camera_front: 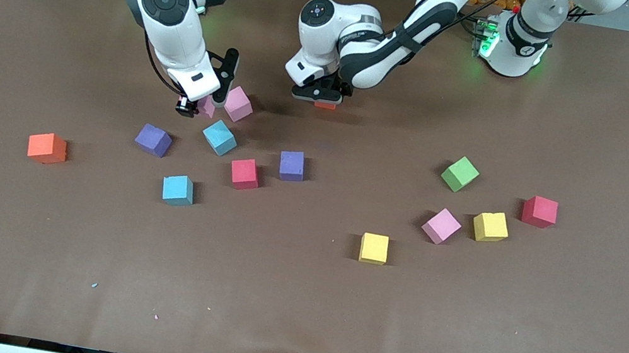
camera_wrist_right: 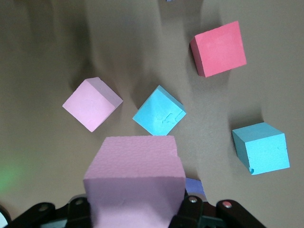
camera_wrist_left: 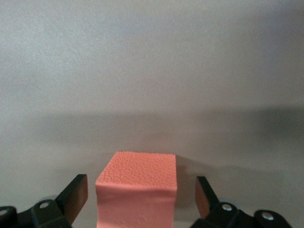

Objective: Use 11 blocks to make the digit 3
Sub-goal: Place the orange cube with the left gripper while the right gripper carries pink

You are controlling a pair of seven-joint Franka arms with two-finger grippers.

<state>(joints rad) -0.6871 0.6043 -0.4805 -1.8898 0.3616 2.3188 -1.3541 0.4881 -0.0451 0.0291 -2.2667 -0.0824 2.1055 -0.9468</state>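
My left gripper (camera_front: 325,99) stands open low over the table's middle near the robots' bases. A salmon-orange block (camera_wrist_left: 137,183) sits on the table between its fingers (camera_wrist_left: 76,194), with a gap on each side. My right gripper (camera_front: 204,107) is shut on a pink block (camera_wrist_right: 135,180) and holds it in the air beside another pink block (camera_front: 238,104) and over a cyan block (camera_front: 219,137). Other blocks lie scattered singly: purple (camera_front: 153,140), red (camera_front: 244,173), purple (camera_front: 291,165), cyan (camera_front: 178,189), orange (camera_front: 47,148). No digit 3 is in view.
Toward the left arm's end of the table lie a green block (camera_front: 459,173), a red one (camera_front: 539,211), a pink one (camera_front: 441,225) and two yellow ones (camera_front: 490,226), (camera_front: 374,248). Brown table (camera_front: 291,313) stretches toward the front camera.
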